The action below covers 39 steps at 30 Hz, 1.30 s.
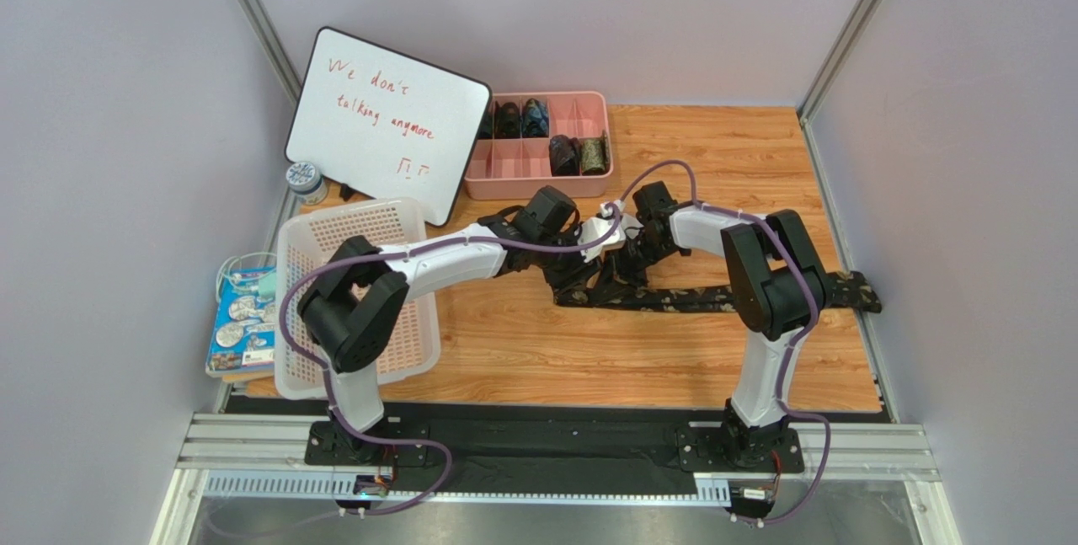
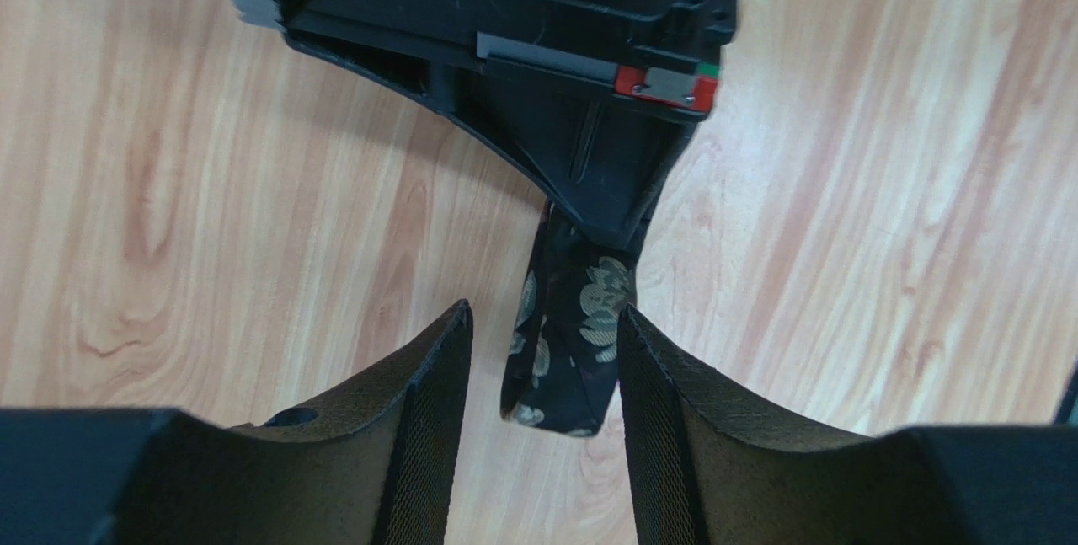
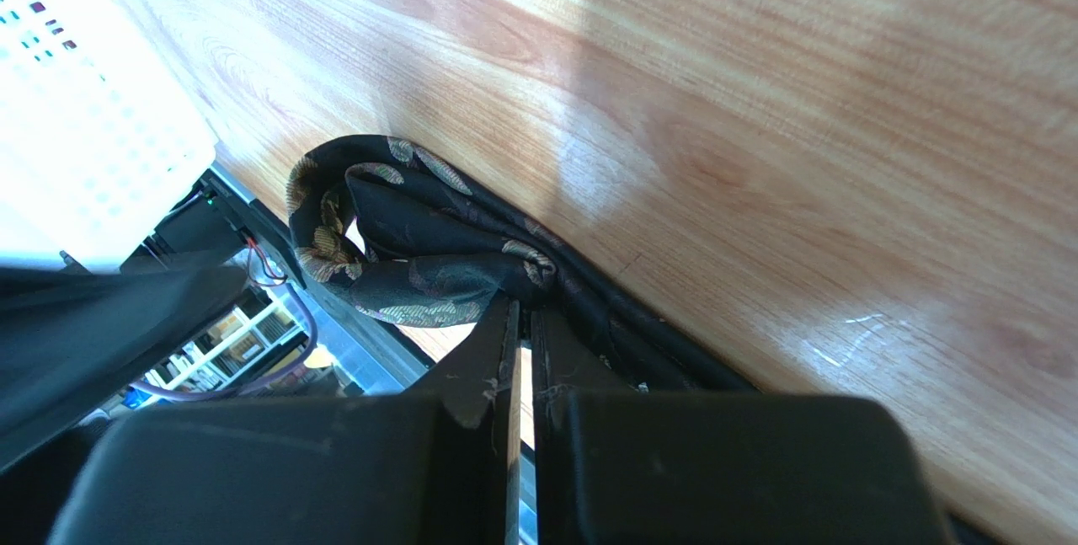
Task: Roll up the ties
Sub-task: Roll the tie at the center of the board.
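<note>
The table point(image 1: 532, 343) is pale wood-grain board, boxed in by plain grey walls point(image 1: 114, 128) on three sides, with a black rail point(image 1: 544, 425) at the near edge where both arms are bolted.

One tie point(image 1: 709, 301) lies unrolled on the table, stretched from the middle out to the right edge. Its left end is bunched into a loose fold point(image 3: 418, 236). About five rolled ties point(image 1: 563, 153) sit in the tray point(image 1: 557, 98) at the back; the far-left ones are partly hidden by the whiteboard point(image 1: 386, 116).

There are two arms, and they meet over the tie's left end. The right gripper point(image 3: 521, 311) has its fingers pressed together, pinching the tie near the fold. The left gripper point(image 2: 544, 311) is spread, its fingers either side of the tie's tip, which is folded up in a loop between them.

The whiteboard leans at the back left, with red writing on it. One white basket point(image 1: 332, 236) stands at the left under the left arm's elbow. A small round tin point(image 1: 304, 176) and a blue packet point(image 1: 243, 318) sit beyond the basket, off the wood.
</note>
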Motion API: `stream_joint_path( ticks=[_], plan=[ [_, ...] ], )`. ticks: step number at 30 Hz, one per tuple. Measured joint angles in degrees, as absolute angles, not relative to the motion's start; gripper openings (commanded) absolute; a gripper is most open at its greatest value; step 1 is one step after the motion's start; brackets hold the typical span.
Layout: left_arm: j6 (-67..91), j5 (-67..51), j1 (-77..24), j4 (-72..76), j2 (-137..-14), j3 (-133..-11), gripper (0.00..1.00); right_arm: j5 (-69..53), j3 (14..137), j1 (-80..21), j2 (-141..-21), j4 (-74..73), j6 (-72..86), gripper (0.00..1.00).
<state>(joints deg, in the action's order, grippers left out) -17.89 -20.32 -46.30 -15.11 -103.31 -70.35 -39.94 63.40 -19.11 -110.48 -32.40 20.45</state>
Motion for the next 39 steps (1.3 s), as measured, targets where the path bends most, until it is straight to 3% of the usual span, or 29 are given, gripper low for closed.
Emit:
stream_joint_path(
  ticks=[8, 15, 21, 25, 30, 34, 37, 39],
  plan=[
    [-18.20, -14.90, -47.55, -18.55, -111.11, -71.77, 0.47, -39.86, 63.59, -19.11, -110.48, -32.64, 20.45, 0.06],
    [-18.11, -13.21, -47.92, -19.68, -111.66, -72.93, 0.45, -39.92, 63.94, -19.11, -110.45, -32.64, 20.73, 0.27],
    [-18.11, -13.67, -47.88, -19.70, -111.68, -72.82, 0.44, -40.01, 64.79, -19.44, -110.10, -32.69, 21.19, 0.36],
    [-18.11, -14.46, -47.88, -19.68, -111.72, -72.79, 0.43, -39.35, 65.58, -19.49, -110.10, -32.67, 21.15, 0.35],
    [-17.96, -14.61, -47.77, -19.68, -111.77, -72.82, 0.47, -37.65, 65.65, -20.36, -110.13, -32.73, 20.36, 0.26],
    [-15.94, -15.27, -46.96, -20.14, -111.77, -73.14, 0.47, -36.58, 65.93, -20.78, -110.48, -33.12, 19.59, 0.27],
    [-13.78, -16.36, -46.04, -21.43, -111.79, -73.65, 0.46, -36.91, 66.83, -20.93, -111.26, -33.74, 19.51, 0.19],
    [-12.62, -16.84, -45.78, -22.24, -111.83, -73.91, 0.45, -37.04, 67.37, -20.99, -111.79, -33.98, 19.16, 0.23]
  ],
)
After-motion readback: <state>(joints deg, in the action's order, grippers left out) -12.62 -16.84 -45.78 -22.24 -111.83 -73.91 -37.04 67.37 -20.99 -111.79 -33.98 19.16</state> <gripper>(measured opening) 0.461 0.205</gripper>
